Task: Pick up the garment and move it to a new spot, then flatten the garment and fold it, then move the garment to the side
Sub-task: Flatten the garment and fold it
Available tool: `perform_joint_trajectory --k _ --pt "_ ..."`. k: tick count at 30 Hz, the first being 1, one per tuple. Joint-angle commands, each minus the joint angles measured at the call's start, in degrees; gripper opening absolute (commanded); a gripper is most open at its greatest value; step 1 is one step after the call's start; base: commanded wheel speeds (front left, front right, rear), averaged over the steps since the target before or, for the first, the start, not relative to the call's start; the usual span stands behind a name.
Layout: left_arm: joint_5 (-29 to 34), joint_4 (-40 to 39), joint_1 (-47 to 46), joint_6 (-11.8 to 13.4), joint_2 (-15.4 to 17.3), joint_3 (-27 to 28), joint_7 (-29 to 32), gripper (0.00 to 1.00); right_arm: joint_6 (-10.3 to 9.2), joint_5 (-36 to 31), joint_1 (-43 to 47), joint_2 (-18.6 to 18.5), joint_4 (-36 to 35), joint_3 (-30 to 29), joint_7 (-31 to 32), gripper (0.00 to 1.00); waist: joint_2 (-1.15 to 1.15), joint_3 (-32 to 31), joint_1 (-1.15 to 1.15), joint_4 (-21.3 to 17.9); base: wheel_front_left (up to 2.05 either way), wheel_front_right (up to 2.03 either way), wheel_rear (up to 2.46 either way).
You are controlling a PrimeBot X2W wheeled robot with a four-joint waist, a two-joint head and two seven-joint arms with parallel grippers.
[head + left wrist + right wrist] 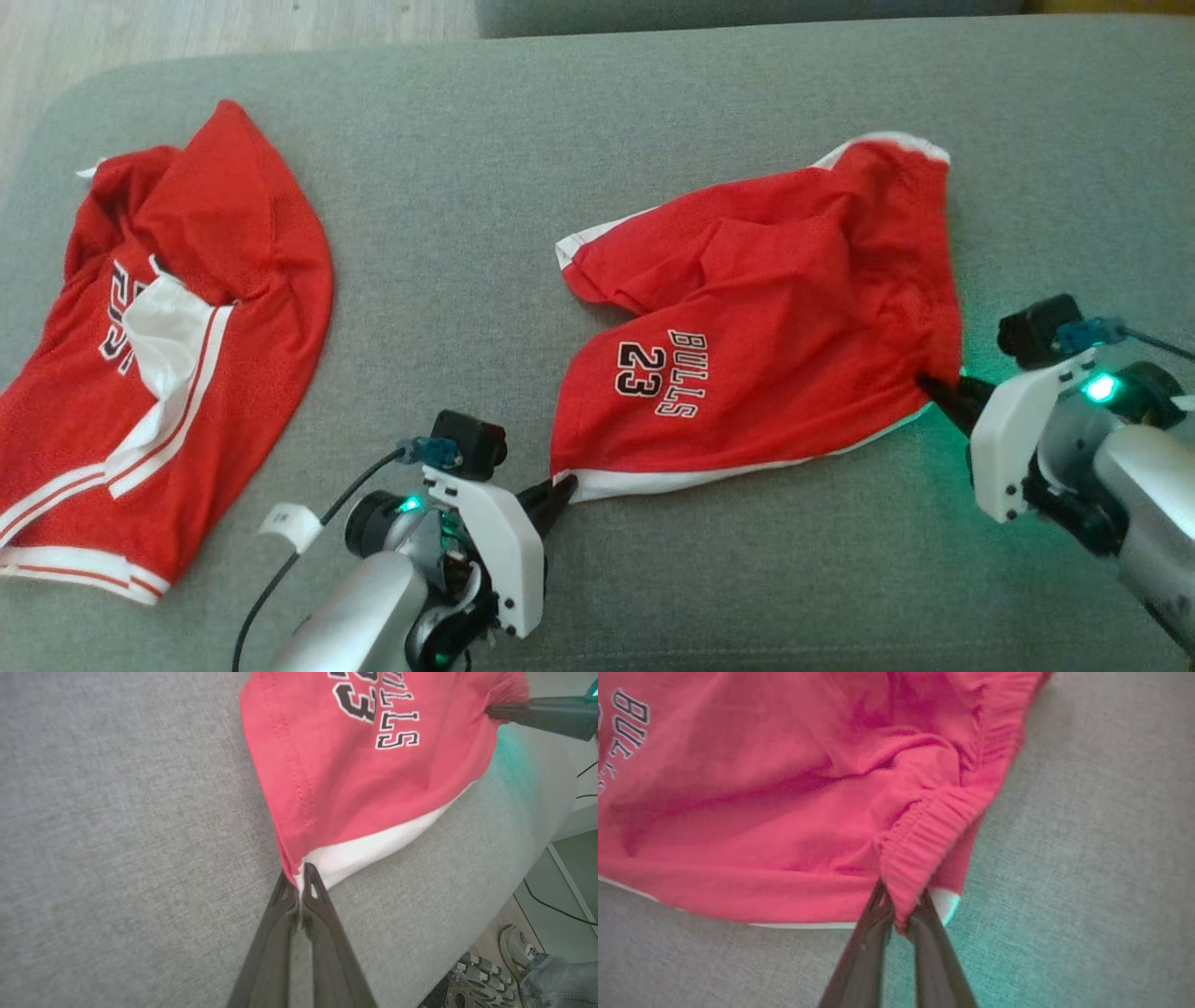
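Note:
The garment (766,317) is a pair of red shorts with white trim and "BULLS 23" print, lying rumpled on the grey cushion (560,121), right of centre. My left gripper (565,485) is shut on its near-left hem corner, where red meets the white band (355,854); the fingertips (301,875) pinch the cloth. My right gripper (929,383) is shut on the gathered elastic waistband (920,844) at the shorts' right edge, fingertips (901,905) closed around a fold. The right fingers (537,714) also reach in at the top right of the left wrist view.
A second red garment (159,373), a jersey with white stripes, lies crumpled at the cushion's left end. Pale wood floor (233,28) shows beyond the far left corner. Past the cushion's near edge are a shoe (514,947) and cables (551,905) on the floor.

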Motion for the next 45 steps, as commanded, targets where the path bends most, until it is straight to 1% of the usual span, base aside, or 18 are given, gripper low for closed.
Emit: perform_joint_trajectory --k 1,6,10,13,14,15,18,22,25,26,29,31,33,37,40,43,45 --pt "-0.54 -1.39 -2.04 0.00 1.29 1.19 -1.02 0.00 -0.04 0.56 -1.24 -1.28 -1.18 0.56 -1.08 0.00 0.00 -0.39 0.00 -0.13 0.00 0.00 0.00" --pt "-1.13 -2.52 -1.78 0.13 2.39 2.04 -3.79 0.00 -0.04 2.48 -1.03 -2.04 -1.44 1.05 -4.22 0.00 0.00 -2.37 0.00 -0.42 0.00 0.00 0.00" --pt "-2.07 -5.71 -1.13 0.37 3.89 3.68 -5.16 0.00 -0.04 6.71 0.07 -2.72 -3.92 -0.14 -5.73 0.00 0.00 -3.83 0.00 -0.61 0.00 0.00 0.00" --pt "-2.34 -8.73 -2.00 0.50 6.02 5.01 -4.76 0.00 -0.04 10.67 -0.10 -3.73 -7.38 -1.03 -5.20 0.00 0.00 -3.91 0.00 -0.96 0.00 0.00 0.00" --pt "-2.09 -10.26 -4.10 0.47 7.91 5.64 -3.29 0.00 -0.04 13.72 -1.28 -4.47 -9.80 -1.60 -3.94 0.00 0.00 -3.01 0.00 -1.19 0.00 0.00 0.00" --pt "-2.19 -10.80 -5.68 0.43 8.62 5.95 -2.36 0.00 -0.04 15.17 -2.22 -4.90 -10.81 -1.85 -3.13 0.00 0.00 -2.30 0.00 -1.18 0.00 0.00 0.00" --pt "-3.92 -10.79 -12.52 0.25 9.56 6.96 0.69 0.00 -0.04 20.23 -6.12 -5.82 -13.12 -2.63 0.35 0.00 0.00 1.15 0.00 -0.88 0.00 0.00 0.00" --pt "-5.81 -6.38 -25.10 0.08 9.65 7.27 4.14 0.00 -0.04 28.01 -13.97 -5.70 -13.90 -4.61 5.83 0.00 0.00 7.16 0.00 -0.56 0.00 0.00 0.00" --pt "-8.02 -1.85 -35.48 0.03 8.86 6.89 5.72 0.00 -0.04 30.91 -21.73 -5.06 -12.27 -5.96 9.17 0.00 0.00 11.61 0.00 -0.38 0.00 0.00 0.00" --pt "-8.02 -1.85 -35.48 0.03 8.86 6.89 5.72 0.00 -0.04 30.91 -21.73 -5.06 -12.27 -5.96 9.17 0.00 0.00 11.61 0.00 -0.38 0.00 0.00 0.00" --pt "-10.04 3.04 -45.86 0.02 8.36 6.97 5.55 0.00 -0.04 32.42 -30.19 -3.39 -10.16 -7.20 11.14 0.00 0.00 15.48 0.00 -0.36 0.00 0.00 0.00" --pt "-10.26 6.13 -52.74 0.02 8.03 6.87 4.31 0.00 -0.04 32.80 -35.95 -2.24 -8.47 -8.12 11.57 0.00 0.00 17.54 0.00 -0.27 0.00 0.00 0.00" --pt "-8.48 9.00 -59.37 0.01 8.13 5.84 2.70 0.00 -0.04 32.50 -41.58 -1.09 -6.87 -8.92 11.15 0.00 0.00 19.14 0.00 -0.18 0.00 0.00 0.00" --pt "-7.13 15.79 -71.13 0.01 6.57 6.87 -2.15 0.00 -0.04 32.49 -51.19 1.51 -4.27 -10.63 8.51 0.00 0.00 20.74 0.00 -0.19 0.00 0.00 0.00" --pt "-7.40 20.24 -77.91 0.01 5.07 7.70 -5.32 0.00 -0.04 32.74 -56.75 3.08 -2.69 -11.28 6.45 0.00 0.00 20.96 0.00 -0.43 0.00 0.00 0.00" --pt "-7.62 23.35 -83.02 0.01 4.18 6.97 -6.73 0.00 -0.04 33.51 -60.23 4.18 -1.89 -11.26 5.48 0.00 0.00 20.96 0.00 -0.73 0.00 0.00 0.00" --pt "-7.85 24.50 -85.08 0.01 3.87 5.70 -7.35 0.00 -0.04 33.41 -61.55 4.28 -1.93 -10.45 5.16 0.00 0.00 20.94 0.00 -0.88 0.00 0.00 0.00"
